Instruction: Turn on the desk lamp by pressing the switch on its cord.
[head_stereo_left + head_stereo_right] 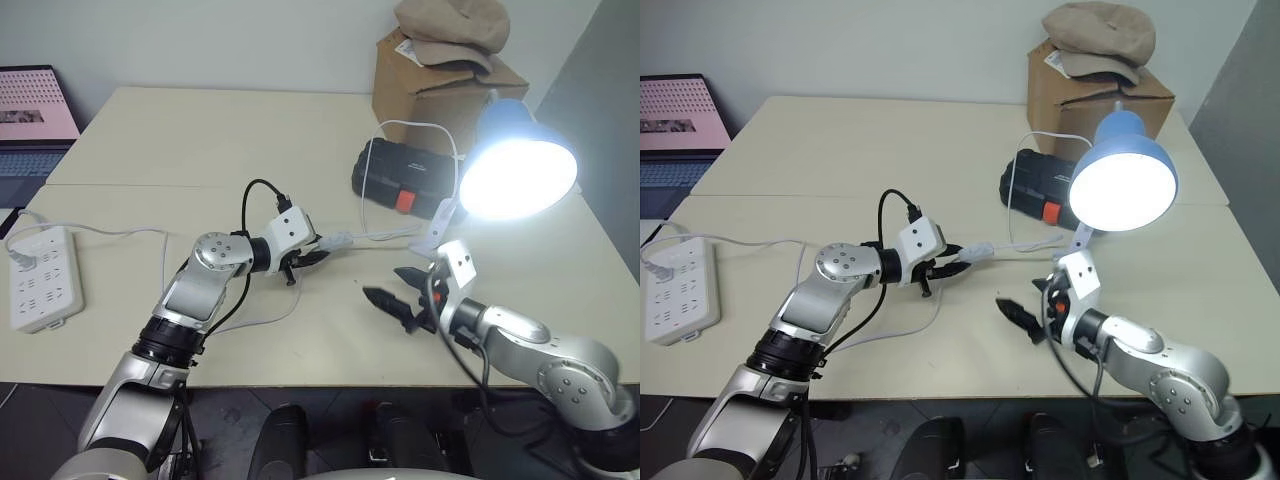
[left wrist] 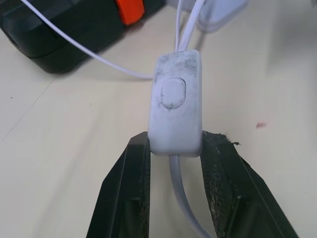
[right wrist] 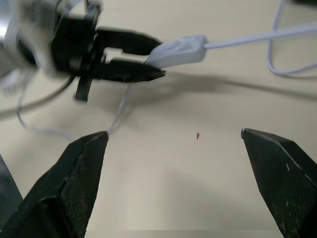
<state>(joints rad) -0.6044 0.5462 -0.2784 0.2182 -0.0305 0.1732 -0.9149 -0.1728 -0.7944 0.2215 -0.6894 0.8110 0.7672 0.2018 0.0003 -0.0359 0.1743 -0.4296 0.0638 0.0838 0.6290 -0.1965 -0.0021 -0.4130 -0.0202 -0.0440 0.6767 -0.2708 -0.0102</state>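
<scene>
Currently, per view:

Left eye view: the desk lamp (image 1: pixel 518 160) is seen lit, its blue shade glowing white, standing on the table (image 1: pixel 200 140) at the robot's right, in front of a black case (image 1: pixel 405 178) and a cardboard box (image 1: pixel 440 75). The left gripper (image 1: pixel 312 252) is clamped on the switch (image 1: pixel 338 240), which is held well above the table near the middle. The cord (image 1: pixel 385 234) is seen running from the switch toward the lamp base. A power strip (image 1: pixel 42 278) is seen well apart, at the far left.

Right eye view: the right gripper (image 1: pixel 1025 315) is seen spread wide, nothing in it, well above the table near the lamp base and apart from the switch.

Left wrist view: the switch body is pinched by its two long sides at the end nearest the wrist; the oval button on its top face is left uncovered. Scuffs are visible around the button.

Right wrist view: both black fingers (image 3: pixel 79 173) stand far apart with bare table between; the left gripper with the switch is seen ahead.

Handling (judged): the switch is small, light, rigid plastic, smooth enough to slip; it is best gripped by the sides, as now. The cord is thin and limp, so no support is given by it; a press must be backed by the clamp.

Task state (judged): lamp on, press appears done.
</scene>
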